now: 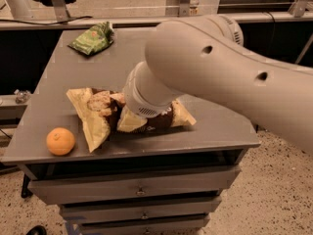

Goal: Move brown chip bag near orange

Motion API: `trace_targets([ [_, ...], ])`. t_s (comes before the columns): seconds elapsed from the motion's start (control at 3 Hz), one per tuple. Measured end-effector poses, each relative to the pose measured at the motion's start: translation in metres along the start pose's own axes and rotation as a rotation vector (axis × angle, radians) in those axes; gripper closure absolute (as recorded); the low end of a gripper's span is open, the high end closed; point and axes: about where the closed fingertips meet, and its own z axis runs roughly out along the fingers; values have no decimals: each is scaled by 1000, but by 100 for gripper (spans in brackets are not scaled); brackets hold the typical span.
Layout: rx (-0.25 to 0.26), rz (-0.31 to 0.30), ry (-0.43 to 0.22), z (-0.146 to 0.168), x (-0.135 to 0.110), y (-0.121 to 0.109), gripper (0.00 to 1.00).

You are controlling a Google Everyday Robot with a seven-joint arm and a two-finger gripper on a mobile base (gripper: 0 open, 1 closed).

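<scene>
The brown chip bag (pixel 98 115) lay across the front half of the grey table (pixel 215 131), crumpled. Its pale left end pointed down toward the front edge and its right end stuck out from under the arm (pixel 220 72). The orange (pixel 60 141) sat at the front-left corner, close to both the front and left edges. It was just beside the bag's lower left tip, with a narrow strip of tabletop showing between them.

The gripper (pixel 126 115) was down on the middle of the bag, hidden behind the broad wrist cuff. Whether it was clenched on the bag or released could not be told.

Bare tabletop showed to the right of the bag as far as the right edge. More of it lay behind the bag, up to a green bag (pixel 93 38) resting near the back-left corner, well apart from the other two things.

The top was flat and matte. Under it was a stack of drawers (pixel 139 190) with small handles, standing on a speckled floor (pixel 279 190). Metal frames and dark openings stood behind the table.
</scene>
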Motion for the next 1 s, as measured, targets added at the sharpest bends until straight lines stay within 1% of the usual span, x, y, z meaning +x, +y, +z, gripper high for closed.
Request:
trace_targets([
  [0.33,-2,2,7,2,2,2,0],
  [0.67,-3,3,9,2,4,2,0],
  [1.0,-25,11,-15,-8,18,-8,0],
])
